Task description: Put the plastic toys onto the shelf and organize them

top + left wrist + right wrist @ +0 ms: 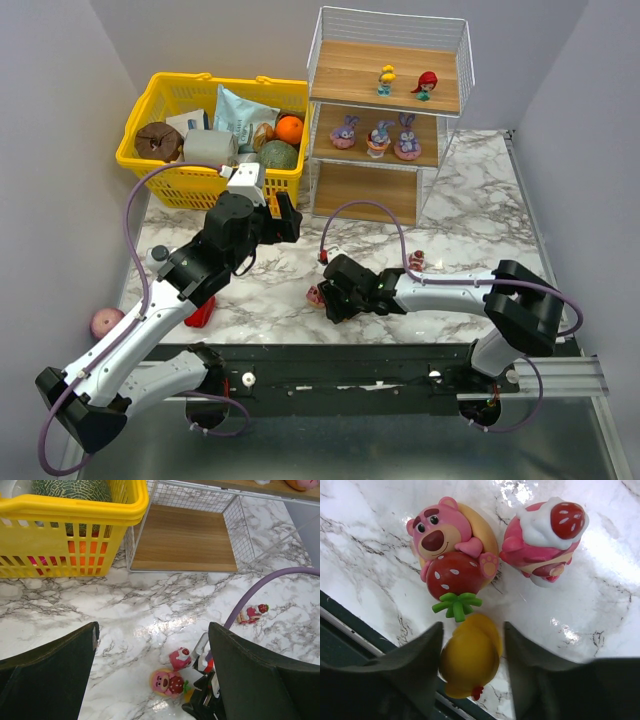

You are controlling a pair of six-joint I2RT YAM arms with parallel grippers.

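My right fingers are down at the white marble desk with a small rounded yellow plastic toy between them. Both sit close against it, but I cannot tell whether they are actually clamped on it. Just past the fingertips lies a pink plastic bear hugging a red strawberry, and beside it is a pink figurine topped with white cream. My left fingers hang spread wide above the desk, holding nothing. Well ahead of them stands the white-wire shelf with wooden boards. It has two tiny dolls on its top board and three purple bunnies on the middle one. Another small pink-red toy lies on the desk to the right of the left fingers.
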